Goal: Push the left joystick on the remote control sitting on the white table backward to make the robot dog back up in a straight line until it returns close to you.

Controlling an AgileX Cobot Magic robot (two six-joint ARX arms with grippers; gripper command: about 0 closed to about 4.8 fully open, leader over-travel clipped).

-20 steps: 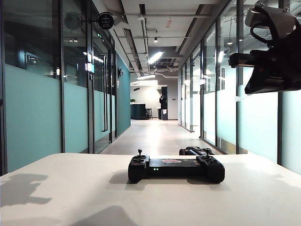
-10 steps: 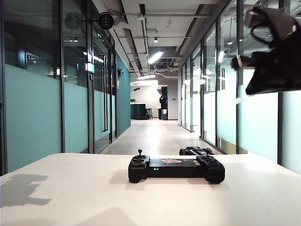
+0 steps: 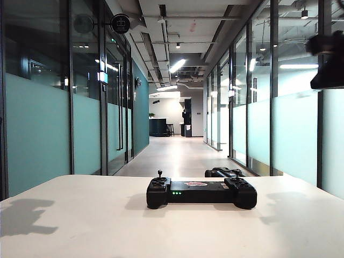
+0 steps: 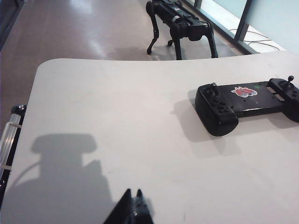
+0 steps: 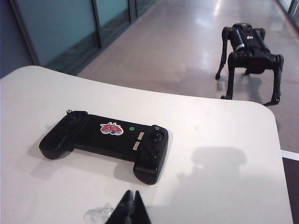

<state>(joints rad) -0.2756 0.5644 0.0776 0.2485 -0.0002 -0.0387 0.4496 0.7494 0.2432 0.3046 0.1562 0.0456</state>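
Two grippers: both pinched closed with nothing in them, each hanging above the near part of the worktop (image 3: 80, 226), well short of the remote control (image 3: 201, 192).
Left gripper (image 4: 135, 210): its dark fingertips meet in a point; the remote control lies off to one side of it, far across the bare white surface.
Right gripper (image 5: 130, 205): tips pressed together, with the remote control's right lobe just ahead of it; a dark part of this arm (image 3: 328, 62) shows blurred, high at the right edge of the exterior view.
Remote control: flat on the worktop, about mid-width, green lights lit on its middle panel, reddish logo on top.
Left joystick (image 3: 159, 173): a thin black stick standing on the remote control's left lobe, untouched by either gripper.
Right stick (image 5: 156, 129): the twin on the other lobe, also untouched.
Robot dog (image 5: 250, 51): standing on the corridor floor just beyond the worktop's far edge, behind the remote control's right lobe.
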